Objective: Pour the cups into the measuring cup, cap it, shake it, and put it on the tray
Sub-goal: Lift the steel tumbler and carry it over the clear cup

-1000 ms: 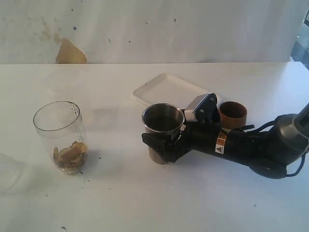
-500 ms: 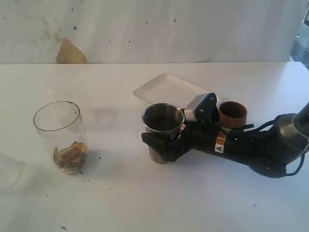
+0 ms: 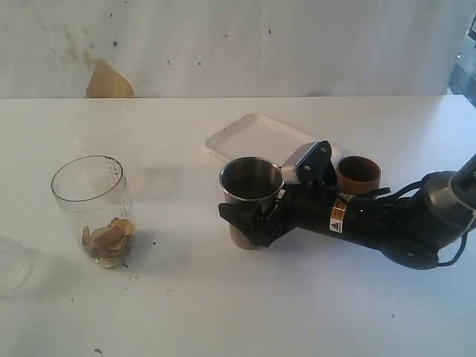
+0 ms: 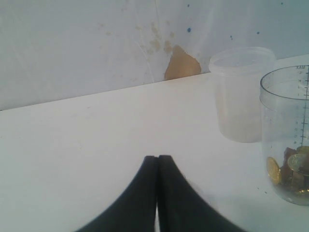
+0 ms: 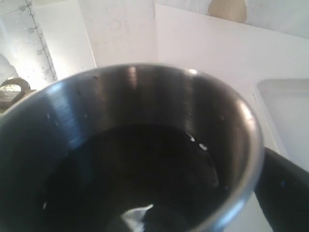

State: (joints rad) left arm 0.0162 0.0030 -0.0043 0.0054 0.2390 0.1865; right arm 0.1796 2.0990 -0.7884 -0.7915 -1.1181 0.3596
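The right gripper has shifted slightly sideways since a moment ago. Its jaws are spread wide on either side of the tall tapered stainless-steel tumbler, which stands upright on the white table just in front of the flat white tray. The left gripper is pinched shut and empty.

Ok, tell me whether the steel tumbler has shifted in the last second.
No. The steel tumbler stands on the same spot, just in front of the white tray's near edge, with the right gripper around it.
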